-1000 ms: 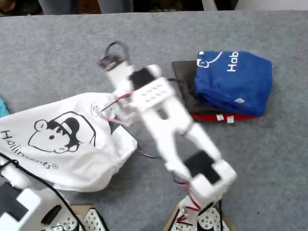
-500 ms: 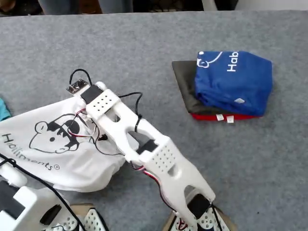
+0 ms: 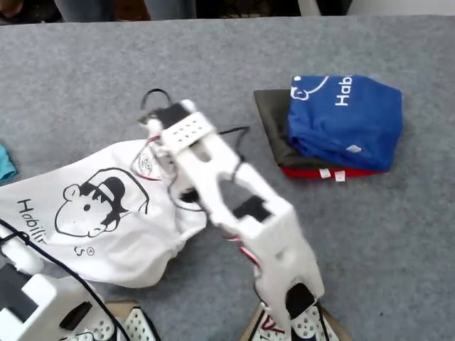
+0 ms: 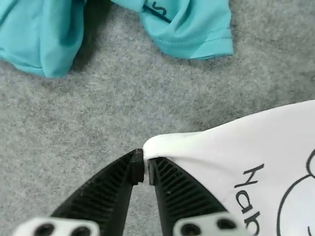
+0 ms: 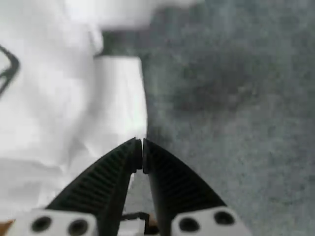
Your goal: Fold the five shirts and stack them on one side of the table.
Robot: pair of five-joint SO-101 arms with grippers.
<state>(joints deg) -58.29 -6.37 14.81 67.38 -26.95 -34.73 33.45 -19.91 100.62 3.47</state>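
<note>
A white shirt with a bear print lies spread on the left half of the grey table. My right gripper is shut on the white shirt at its edge, near the shirt's far right side under the arm's wrist. My left gripper is shut on a corner of the white shirt at the left side. On the right lies a stack: a folded blue shirt on top of a dark shirt and a red shirt.
A crumpled teal shirt lies just beyond the left gripper and peeks in at the table's left edge. Bare grey table shows in front of the stack. The arm bases stand at the front edge.
The right arm swung left over the white shirt, then back to the right. The shirt and its print have shifted to the right, and its shape has bunched a little.
</note>
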